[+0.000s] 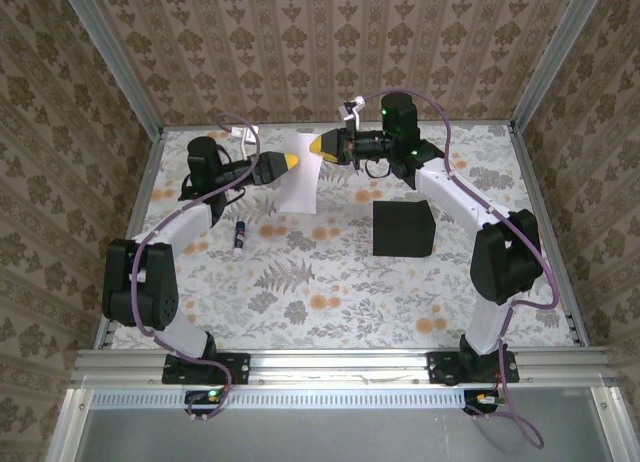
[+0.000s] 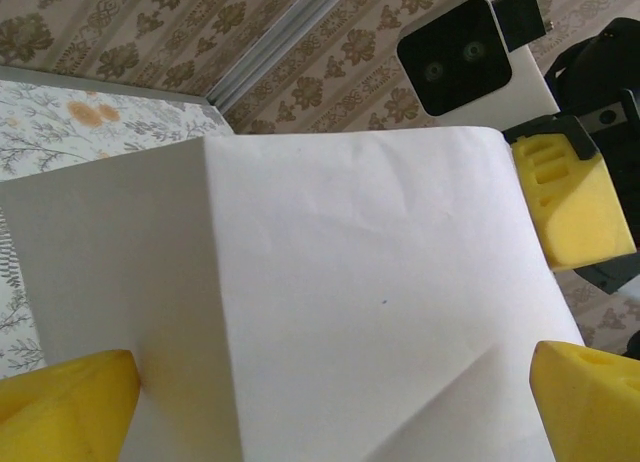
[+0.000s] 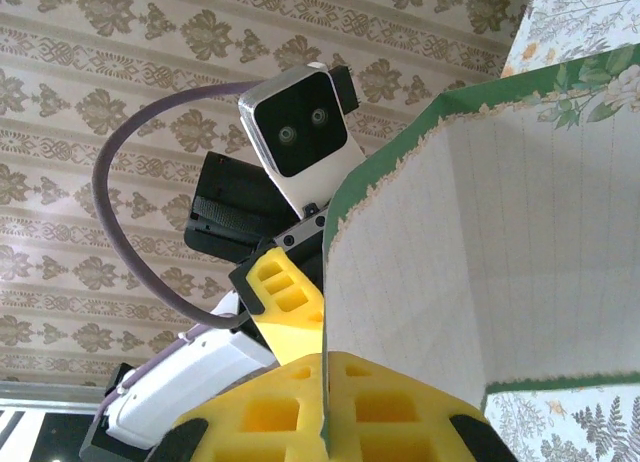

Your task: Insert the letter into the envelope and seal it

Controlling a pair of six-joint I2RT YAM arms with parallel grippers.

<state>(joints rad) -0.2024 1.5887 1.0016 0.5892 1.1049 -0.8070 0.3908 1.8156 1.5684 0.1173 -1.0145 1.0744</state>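
The letter (image 1: 300,177) hangs upright in the upper middle of the top view, clamped at its upper corner by the tightly closed right pincer (image 1: 322,145). The left pincer (image 1: 288,161) gapes wide around it, gripping nothing. Held at one corner, the creased sheet could droop or slip and miss the envelope (image 1: 402,229), which lies flat right of centre.

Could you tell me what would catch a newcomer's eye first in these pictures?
The white letter, held upright at the far middle of the table, stands out first: the right gripper pinches its edge, and the left gripper is open right next to it. Next comes the black envelope, lying flat right of centre.
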